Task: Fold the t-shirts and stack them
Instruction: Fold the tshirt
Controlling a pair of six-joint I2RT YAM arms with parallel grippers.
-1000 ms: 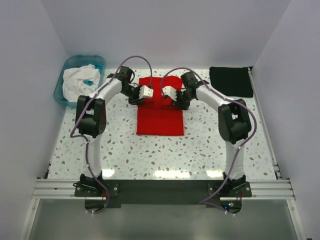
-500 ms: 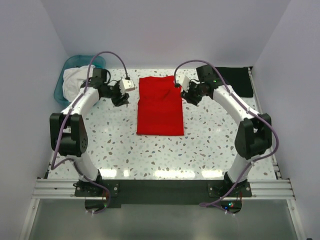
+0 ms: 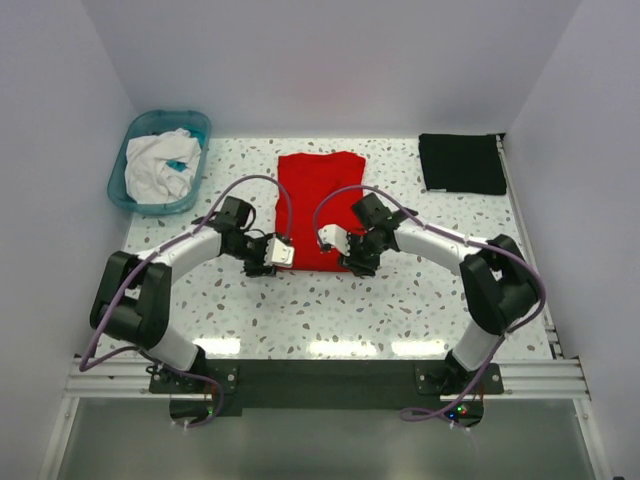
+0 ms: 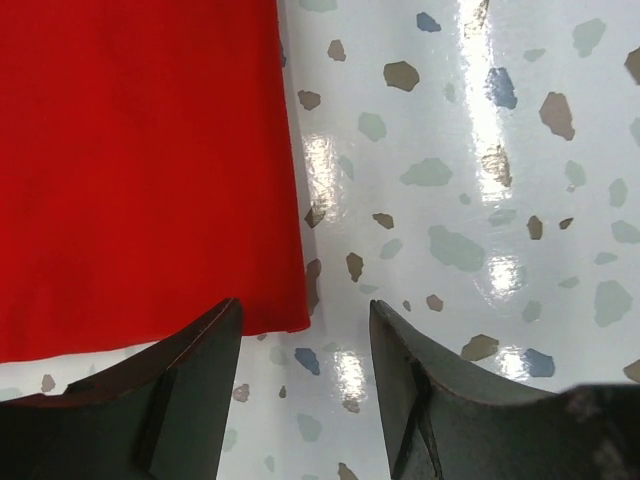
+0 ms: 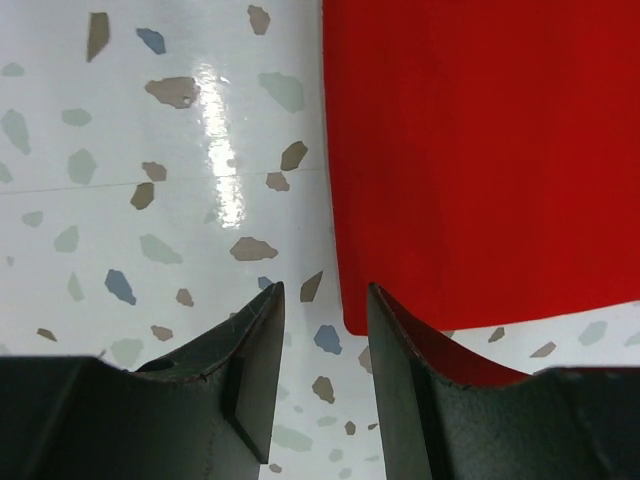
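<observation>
The red t-shirt (image 3: 320, 195) lies flat as a long folded rectangle in the middle of the speckled table. My left gripper (image 3: 272, 260) hovers at its near left corner and is open; in the left wrist view that gripper (image 4: 304, 305) straddles the red corner (image 4: 290, 318) with nothing pinched. My right gripper (image 3: 350, 260) sits at the near right corner, also open; seen from the right wrist, the gripper (image 5: 325, 288) has bare table between its fingers and the red t-shirt's corner (image 5: 352, 322) next to its right finger (image 5: 400, 350). The black t-shirt (image 3: 461, 163) rests folded at the far right.
A teal basin (image 3: 124, 183) at the far left holds a crumpled white cloth (image 3: 160, 165). Walls close in the table on the left, right and back. A metal rail (image 3: 320, 378) runs along the near edge by the arm bases.
Both grippers left the shirt's middle, swung out to the sides, then came down to its near corners. The red shirt lies as before.
</observation>
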